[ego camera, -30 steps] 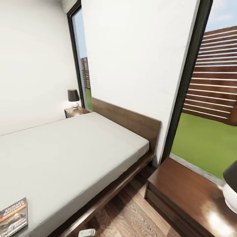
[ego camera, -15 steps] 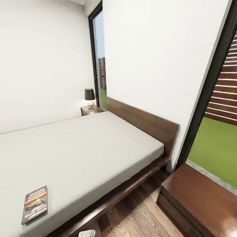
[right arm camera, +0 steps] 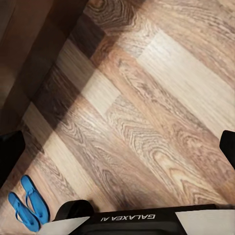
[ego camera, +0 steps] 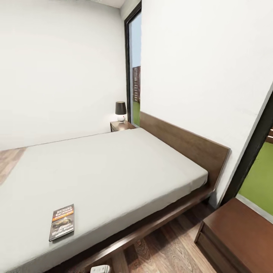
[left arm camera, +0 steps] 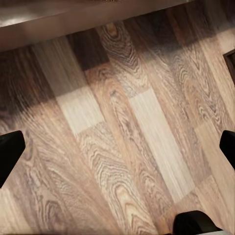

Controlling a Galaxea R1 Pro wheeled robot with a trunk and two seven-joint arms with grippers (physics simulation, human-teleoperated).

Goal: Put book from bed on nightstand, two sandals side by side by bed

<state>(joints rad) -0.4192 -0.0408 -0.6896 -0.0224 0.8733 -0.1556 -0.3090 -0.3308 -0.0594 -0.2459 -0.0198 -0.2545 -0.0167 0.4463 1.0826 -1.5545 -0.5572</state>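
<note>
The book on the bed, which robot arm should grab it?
Probably the left: the book lies on the mattress at the head view's left, the left arm's side. Both end effectors point at wood floor.

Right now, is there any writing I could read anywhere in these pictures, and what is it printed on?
"RICHARD BACHMAN": white letters at the top of the small dark paperback book lying on the pale grey-white mattress of the bed.
The orange band and lower white title on that cover: too small and blurred to read.
"GALAXEA AI": on the robot's own dark and white body, seen upside down in the right wrist view.
</note>
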